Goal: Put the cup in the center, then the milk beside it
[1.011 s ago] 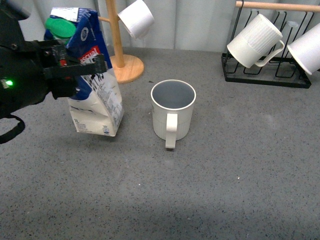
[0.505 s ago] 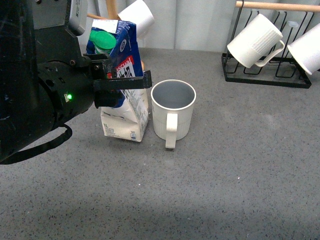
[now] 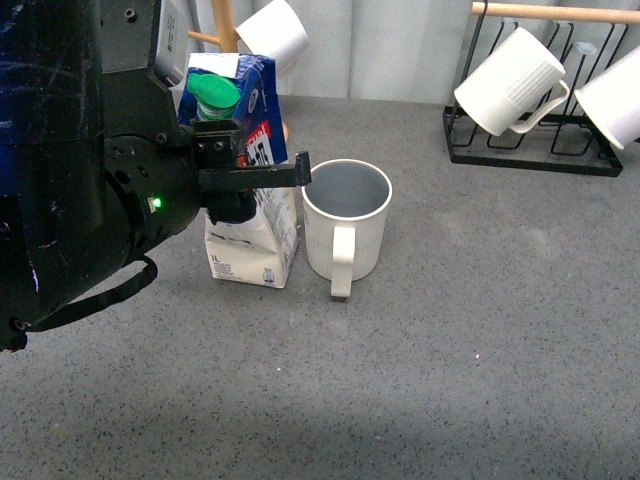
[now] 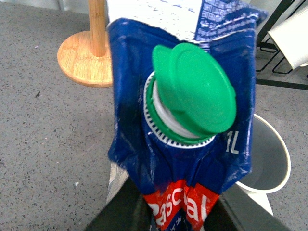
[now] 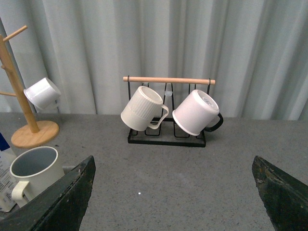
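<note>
The cup (image 3: 346,218) stands upright on the grey speckled table (image 3: 480,330), near the middle of the surface, mouth up and loop handle turned toward the robot. The milk (image 3: 252,248) stands upright just beside the cup, on the robot's left. The carton's right edge runs very close to the cup wall, and contact between the two cannot be determined. The carton base is at table level. The left gripper (image 3: 262,170) is clamped around the upper body of the milk, below the green cap (image 4: 192,91), with one dark finger lying across the front face and its tip reaching toward the cup rim. The left arm housing fills the space left of the carton. The right gripper (image 5: 173,163) is spread wide and holds nothing, well apart from both items. In front of and to the right of the cup the table is bare. Behind the carton stands a wooden mug tree (image 3: 255,135) carrying a white mug (image 3: 272,35). At the far right edge a black wire rack (image 3: 530,150) holds a ribbed mug (image 3: 510,80).
</note>
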